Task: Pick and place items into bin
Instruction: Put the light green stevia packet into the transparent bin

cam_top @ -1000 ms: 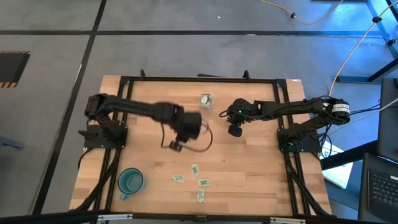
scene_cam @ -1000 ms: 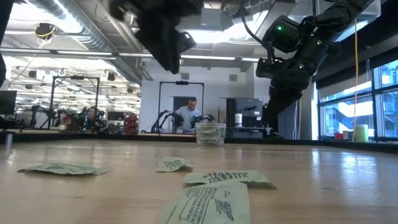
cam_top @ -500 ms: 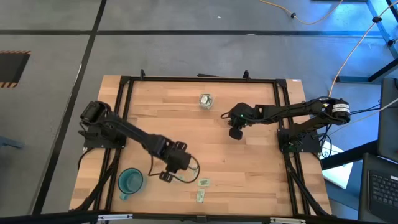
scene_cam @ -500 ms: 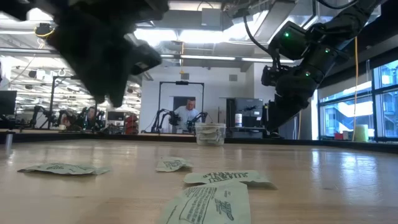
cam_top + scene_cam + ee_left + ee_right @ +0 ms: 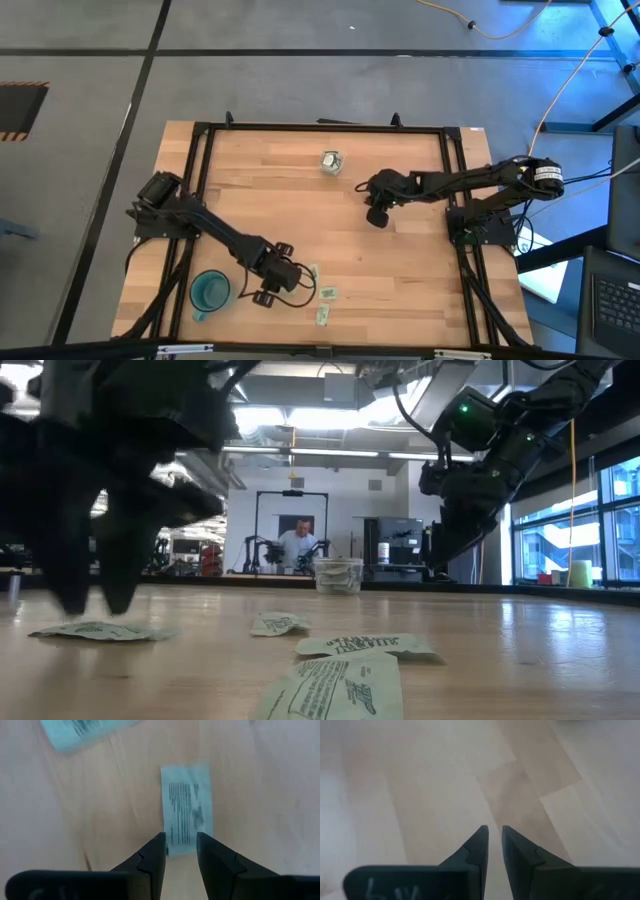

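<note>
The counter (image 5: 400, 270) is a pale wooden top of butcher-block planks, framed by a dark metal rail along its edges. Near the far edge, about midway across, sits the small clear bin (image 5: 331, 161) with pale contents inside — upright on the wood. At the near left corner stands a teal cup (image 5: 209, 292) with a handle. Just right of it, along the near edge, lie flat pale green packets: one (image 5: 313, 272) nearest the middle, one (image 5: 327, 293) just beside it, one (image 5: 322, 316) closest to the edge. The low view shows another packet (image 5: 100, 630) lying flat off to the left — all apart from one another.
</note>
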Controlling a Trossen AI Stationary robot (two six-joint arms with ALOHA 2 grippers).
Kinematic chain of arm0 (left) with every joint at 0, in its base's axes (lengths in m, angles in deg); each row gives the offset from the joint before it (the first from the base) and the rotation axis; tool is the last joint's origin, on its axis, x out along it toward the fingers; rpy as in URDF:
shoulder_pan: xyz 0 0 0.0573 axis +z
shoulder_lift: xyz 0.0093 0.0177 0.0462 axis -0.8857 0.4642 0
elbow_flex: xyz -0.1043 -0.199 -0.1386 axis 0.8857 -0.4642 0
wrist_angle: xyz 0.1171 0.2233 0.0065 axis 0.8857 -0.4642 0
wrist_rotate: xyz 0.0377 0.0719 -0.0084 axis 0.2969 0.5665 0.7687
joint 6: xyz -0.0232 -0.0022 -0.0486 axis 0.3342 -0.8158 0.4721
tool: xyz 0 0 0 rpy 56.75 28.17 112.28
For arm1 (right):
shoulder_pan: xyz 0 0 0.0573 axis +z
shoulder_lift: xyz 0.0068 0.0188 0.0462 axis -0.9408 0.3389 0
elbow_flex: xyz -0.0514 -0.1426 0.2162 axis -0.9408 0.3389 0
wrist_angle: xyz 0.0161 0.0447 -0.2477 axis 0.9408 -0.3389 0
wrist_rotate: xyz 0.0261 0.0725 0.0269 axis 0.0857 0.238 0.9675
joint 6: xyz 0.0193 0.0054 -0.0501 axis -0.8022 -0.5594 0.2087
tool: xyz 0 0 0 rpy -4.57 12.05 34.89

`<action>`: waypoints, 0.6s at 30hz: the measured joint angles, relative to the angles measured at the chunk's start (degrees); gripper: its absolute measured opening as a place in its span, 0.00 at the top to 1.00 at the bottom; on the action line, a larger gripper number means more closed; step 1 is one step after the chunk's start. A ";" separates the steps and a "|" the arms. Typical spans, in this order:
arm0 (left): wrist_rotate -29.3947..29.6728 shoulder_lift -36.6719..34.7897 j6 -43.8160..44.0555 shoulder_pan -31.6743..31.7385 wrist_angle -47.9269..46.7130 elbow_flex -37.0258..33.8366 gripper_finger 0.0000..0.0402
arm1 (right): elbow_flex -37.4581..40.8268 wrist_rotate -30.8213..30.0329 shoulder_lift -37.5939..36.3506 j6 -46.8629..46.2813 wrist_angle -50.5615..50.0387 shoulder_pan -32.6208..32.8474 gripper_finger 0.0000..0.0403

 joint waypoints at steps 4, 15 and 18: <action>-0.65 1.37 0.99 0.00 -0.05 0.16 0.76 | 0.00 0.01 0.00 -0.08 1.12 1.29 0.85; -0.45 1.10 1.59 0.04 -0.62 0.07 0.93 | 0.00 -0.01 0.00 -0.07 1.44 2.76 0.85; -0.92 0.59 2.29 0.21 -1.16 -0.01 0.98 | 0.00 -0.02 0.00 -0.05 1.44 2.76 0.85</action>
